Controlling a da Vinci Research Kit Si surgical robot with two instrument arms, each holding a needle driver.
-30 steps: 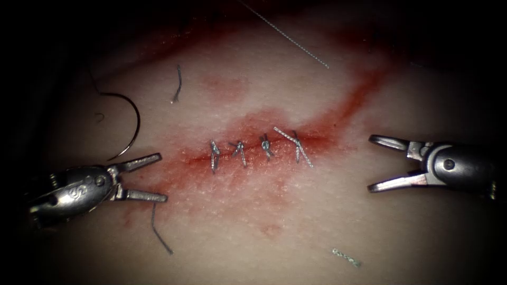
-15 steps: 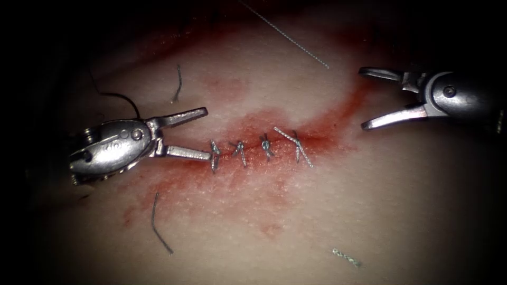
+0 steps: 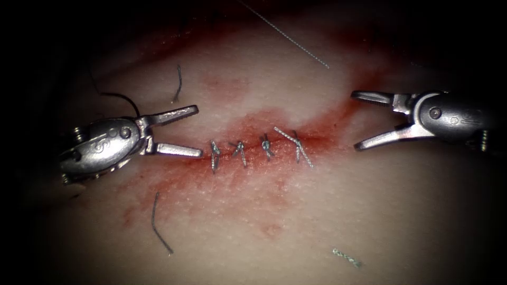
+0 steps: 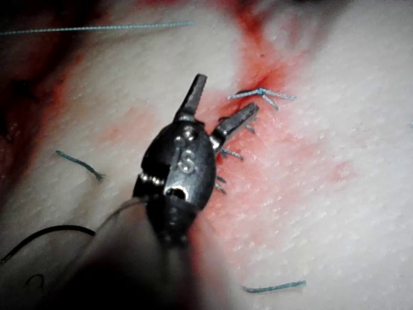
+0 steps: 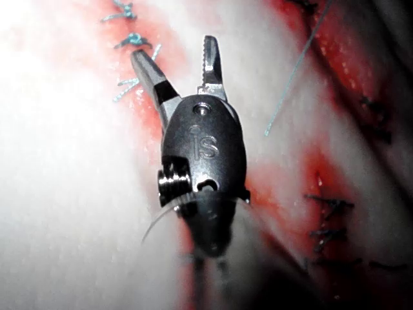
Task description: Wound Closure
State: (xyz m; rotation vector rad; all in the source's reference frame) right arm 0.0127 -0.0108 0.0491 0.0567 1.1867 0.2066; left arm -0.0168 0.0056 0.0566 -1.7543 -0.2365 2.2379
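Note:
The cut (image 3: 259, 145) runs across the tissue (image 3: 274, 211), held closed by several knotted stitches (image 3: 266, 146) with red fluid around it. My left tool (image 3: 199, 131) stands open and holds nothing, its lower jaw just short of the leftmost stitch (image 3: 214, 155). My right tool (image 3: 354, 121) hangs open and holds nothing, off the cut's right end. The curved needle (image 3: 124, 99) lies free on the tissue left of the cut, mostly hidden behind the left tool. The left wrist view has the open left tool (image 4: 226, 95) by the stitches (image 4: 261, 95). The right wrist view has the open right tool (image 5: 174, 48).
Cut ends of thread lie on the tissue: one upper left (image 3: 178, 83), one lower left (image 3: 158, 224), one lower right (image 3: 346, 257). A long thread (image 3: 285, 34) crosses the far side. Another dark stitched line (image 5: 329, 206) runs beside the right tool.
The left tool rose from lower left to the cut's left end, then eased back slightly. The right tool went up, then came down and left. Both stayed open.

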